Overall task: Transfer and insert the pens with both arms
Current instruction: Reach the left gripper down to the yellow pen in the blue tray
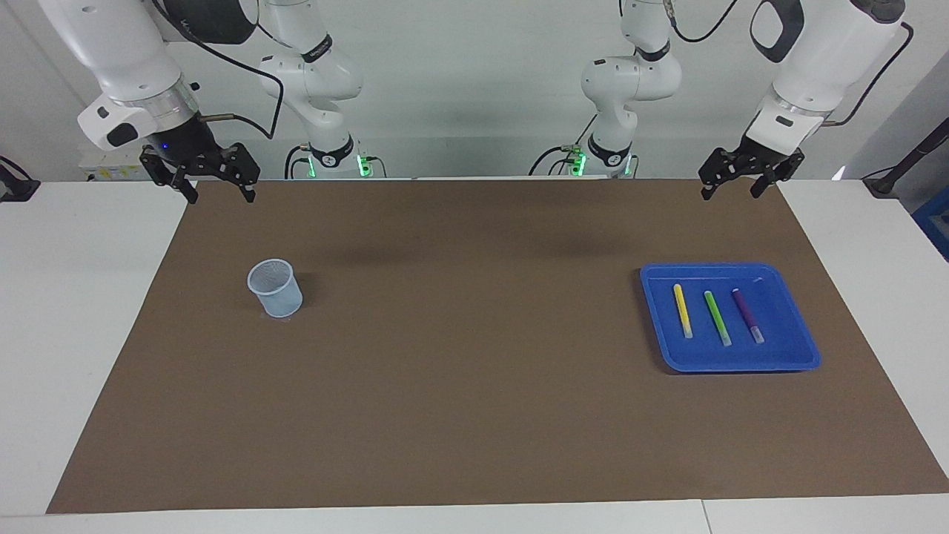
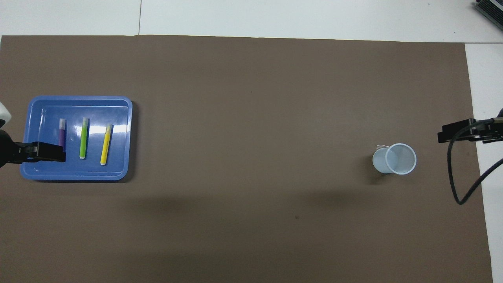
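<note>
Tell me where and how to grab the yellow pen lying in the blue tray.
Grip the yellow pen at mid-barrel, coming straight down from above with the jaws spanning its narrow width. It lies flat in the blue tray, apart from the green pen beside it, leaving room for a finger on each side. The left gripper, open and raised near the tray, is probably best placed.
</note>
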Robot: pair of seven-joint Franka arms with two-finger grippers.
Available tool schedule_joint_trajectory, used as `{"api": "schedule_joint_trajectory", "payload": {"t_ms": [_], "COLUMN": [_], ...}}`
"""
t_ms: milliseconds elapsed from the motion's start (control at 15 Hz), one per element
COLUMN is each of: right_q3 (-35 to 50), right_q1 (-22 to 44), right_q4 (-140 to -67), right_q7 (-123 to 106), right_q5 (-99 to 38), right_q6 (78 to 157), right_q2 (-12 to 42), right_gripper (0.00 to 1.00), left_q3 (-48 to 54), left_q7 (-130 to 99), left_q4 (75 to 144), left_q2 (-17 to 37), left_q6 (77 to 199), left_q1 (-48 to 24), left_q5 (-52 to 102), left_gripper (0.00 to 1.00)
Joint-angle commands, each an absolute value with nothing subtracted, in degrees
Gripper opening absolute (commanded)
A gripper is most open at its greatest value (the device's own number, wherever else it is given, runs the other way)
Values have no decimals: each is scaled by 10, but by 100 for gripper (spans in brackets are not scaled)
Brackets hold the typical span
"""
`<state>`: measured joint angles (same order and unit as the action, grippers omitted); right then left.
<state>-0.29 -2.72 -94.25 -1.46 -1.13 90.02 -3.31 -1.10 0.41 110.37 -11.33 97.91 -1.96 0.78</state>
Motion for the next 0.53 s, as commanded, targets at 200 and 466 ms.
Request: {"api": "schedule_joint_trajectory", "payload": {"t_ms": [200,466], "right_q3": [1,1], "right_q1": [-33,-33], "right_q4": [-958,-958], "right_q7": [-11,-11], "right_q5": [-18,-18], "right_q6": [911,910], "right_q2": [-47,-47], "right_gripper": [100,100], "left_q3": [-13,-14], "left_q7": [8,9], "left_q4": [1197,1232], "left_q2": [-132,-93], "left_q6": [1068,1142], "left_q1": [-20,-20], "left_q5": [19,29], "left_gripper": [100,100]}}
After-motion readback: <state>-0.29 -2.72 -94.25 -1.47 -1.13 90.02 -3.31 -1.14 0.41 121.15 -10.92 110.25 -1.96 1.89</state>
